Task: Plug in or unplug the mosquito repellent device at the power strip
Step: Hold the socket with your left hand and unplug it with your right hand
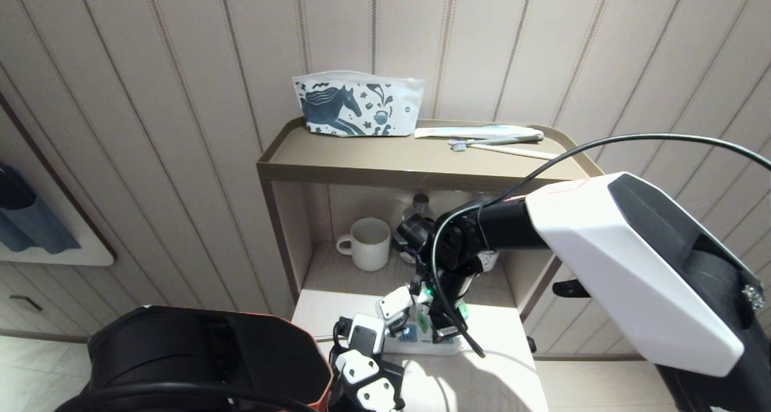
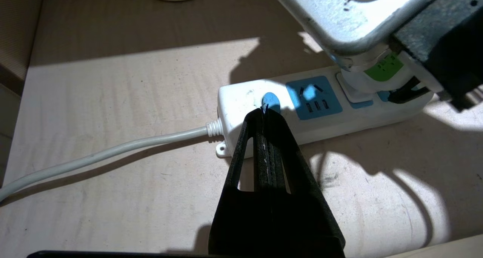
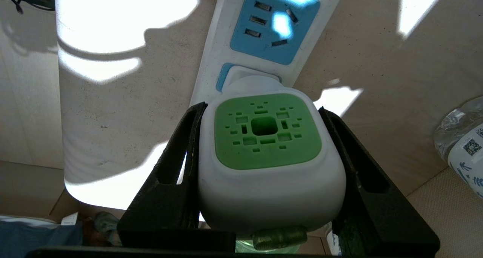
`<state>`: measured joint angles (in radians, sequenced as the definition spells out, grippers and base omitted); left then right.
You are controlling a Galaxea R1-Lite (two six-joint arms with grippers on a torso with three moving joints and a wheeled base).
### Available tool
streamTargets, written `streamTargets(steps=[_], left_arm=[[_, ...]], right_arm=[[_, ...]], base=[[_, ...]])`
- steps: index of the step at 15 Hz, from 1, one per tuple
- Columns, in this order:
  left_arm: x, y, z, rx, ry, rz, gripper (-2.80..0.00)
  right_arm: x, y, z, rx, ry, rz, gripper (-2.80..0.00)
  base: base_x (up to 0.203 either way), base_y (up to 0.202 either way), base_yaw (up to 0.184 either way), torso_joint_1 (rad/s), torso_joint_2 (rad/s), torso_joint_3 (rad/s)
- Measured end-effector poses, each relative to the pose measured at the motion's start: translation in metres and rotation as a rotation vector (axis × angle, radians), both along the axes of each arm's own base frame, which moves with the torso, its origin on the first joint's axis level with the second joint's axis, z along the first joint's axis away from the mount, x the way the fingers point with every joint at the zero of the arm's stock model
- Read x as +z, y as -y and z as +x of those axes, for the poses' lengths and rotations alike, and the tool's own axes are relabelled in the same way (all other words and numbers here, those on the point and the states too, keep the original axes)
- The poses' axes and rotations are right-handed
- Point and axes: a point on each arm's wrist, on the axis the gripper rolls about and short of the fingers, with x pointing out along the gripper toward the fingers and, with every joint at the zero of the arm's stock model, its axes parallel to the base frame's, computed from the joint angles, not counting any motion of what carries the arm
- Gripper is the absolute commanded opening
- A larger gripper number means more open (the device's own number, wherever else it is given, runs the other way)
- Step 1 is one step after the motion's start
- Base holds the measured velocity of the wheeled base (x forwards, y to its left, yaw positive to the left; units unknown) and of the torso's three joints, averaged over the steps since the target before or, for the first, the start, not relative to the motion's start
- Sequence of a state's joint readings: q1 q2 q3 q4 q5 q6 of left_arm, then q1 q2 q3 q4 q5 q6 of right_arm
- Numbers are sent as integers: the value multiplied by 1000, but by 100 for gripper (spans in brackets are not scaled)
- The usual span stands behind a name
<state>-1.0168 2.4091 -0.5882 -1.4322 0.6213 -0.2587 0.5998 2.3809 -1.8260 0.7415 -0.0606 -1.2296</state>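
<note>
The right gripper (image 3: 264, 163) clamps the mosquito repellent device (image 3: 266, 152), seated in the power strip (image 2: 320, 107) on the desk (image 2: 113, 99), while the left gripper (image 2: 264, 112), fingers together, moves over the strip's cord end.

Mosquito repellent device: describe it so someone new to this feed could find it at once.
Look at the low pale table in front of the open shelf unit, where a white power strip lies. The mosquito repellent device sits on the strip's middle socket, clasped by the right end effector. Its green perforated top on a rounded white body sets it apart.
</note>
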Motion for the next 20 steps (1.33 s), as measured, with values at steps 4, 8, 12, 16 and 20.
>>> streamTargets(steps=[4,8,12,16,20], left_arm=[[-1,5,3,28,16,-6,-280],[-4,5,4,66,28,-3,-280],[-4,12,8,75,42,-17,-280],[-6,24,15,93,51,-14,-280],[-8,33,22,99,57,-22,-280]], right_arm=[[-1,3,1,-9,-4,-1,-280],[-1,7,3,-24,-5,4,-280],[-2,12,9,-42,13,13,-280],[-5,19,12,-58,7,12,-280],[-6,22,13,-63,7,16,-280]], base=[[0,0,0,0,0,0],[0,0,0,0,0,0],[0,0,0,0,0,0],[0,0,0,0,0,0],[0,0,0,0,0,0]])
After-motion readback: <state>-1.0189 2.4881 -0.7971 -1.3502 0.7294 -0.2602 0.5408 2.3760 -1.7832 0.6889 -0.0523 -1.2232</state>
